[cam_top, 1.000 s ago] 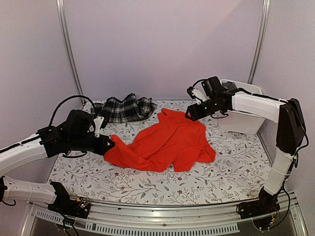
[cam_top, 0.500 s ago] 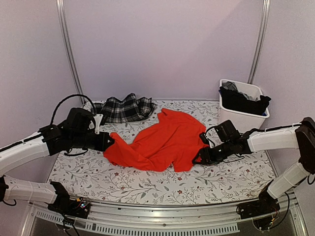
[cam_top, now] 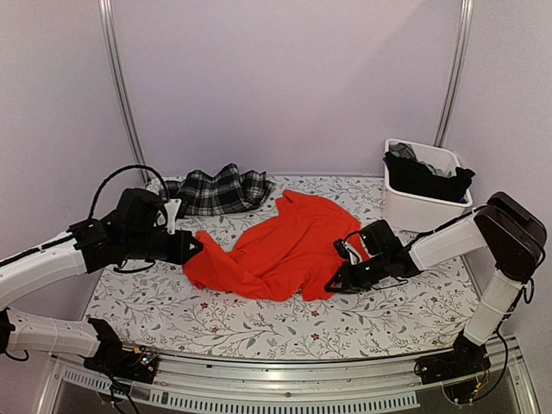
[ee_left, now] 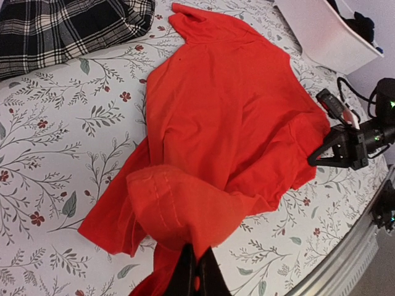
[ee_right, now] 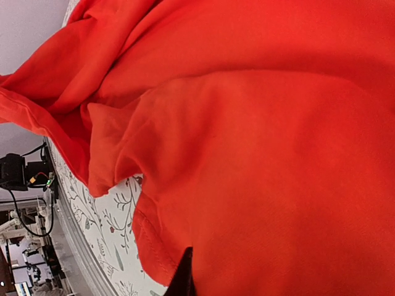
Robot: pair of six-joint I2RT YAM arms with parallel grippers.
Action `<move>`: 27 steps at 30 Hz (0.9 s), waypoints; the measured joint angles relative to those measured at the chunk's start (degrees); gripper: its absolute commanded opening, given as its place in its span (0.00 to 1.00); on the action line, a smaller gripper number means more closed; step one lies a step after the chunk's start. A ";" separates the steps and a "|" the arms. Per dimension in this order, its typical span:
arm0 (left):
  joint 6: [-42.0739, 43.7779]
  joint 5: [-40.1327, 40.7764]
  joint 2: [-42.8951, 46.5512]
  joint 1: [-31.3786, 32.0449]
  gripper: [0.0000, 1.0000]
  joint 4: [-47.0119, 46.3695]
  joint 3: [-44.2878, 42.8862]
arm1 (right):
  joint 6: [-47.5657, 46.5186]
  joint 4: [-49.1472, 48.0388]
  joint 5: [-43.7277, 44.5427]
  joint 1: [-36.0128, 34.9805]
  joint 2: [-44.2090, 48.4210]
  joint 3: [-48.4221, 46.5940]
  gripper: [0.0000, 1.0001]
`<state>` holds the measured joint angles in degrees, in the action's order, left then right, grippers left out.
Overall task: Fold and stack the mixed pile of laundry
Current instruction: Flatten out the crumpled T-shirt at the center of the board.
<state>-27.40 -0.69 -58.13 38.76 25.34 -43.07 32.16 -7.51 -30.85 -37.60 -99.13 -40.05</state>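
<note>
Red shirt: crumpled mid surface, long axis near-left to far-right.
Left hand: clamped on near-left corner.
Right hand: pinched narrow on near-right hem.
Hands at opposite ends; likely next: draw apart, flatten.
Plaid garment: far-left.

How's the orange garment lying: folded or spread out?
Spread out, unfolded: the orange-red garment lies rumpled across the tablecloth, one corner bunched where the left claw pinches it.
</note>
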 measured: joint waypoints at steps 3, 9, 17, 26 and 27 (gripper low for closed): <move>0.48 -1.36 -0.11 0.33 0.00 -1.05 0.48 | 0.33 1.88 0.57 0.17 2.75 0.00 0.00; 3.08 -0.79 -6.64 8.61 0.01 -3.41 0.72 | -0.48 10.49 3.65 5.90 25.55 -1.40 0.00; 5.66 0.02 -21.22 21.44 0.32 -1.79 0.33 | -2.84 18.84 8.72 11.82 40.54 -3.34 0.00; -2.23 0.13 -13.51 26.77 0.61 -4.50 7.13 | -2.75 26.43 9.51 11.82 44.76 4.07 0.00; -4.46 -0.28 -10.14 26.47 0.61 -6.05 9.79 | -2.67 27.15 9.60 11.80 45.44 4.26 0.00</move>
<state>-31.86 -0.97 -68.27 65.23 19.29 -33.28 29.50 19.64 -21.26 -25.80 -53.69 -35.79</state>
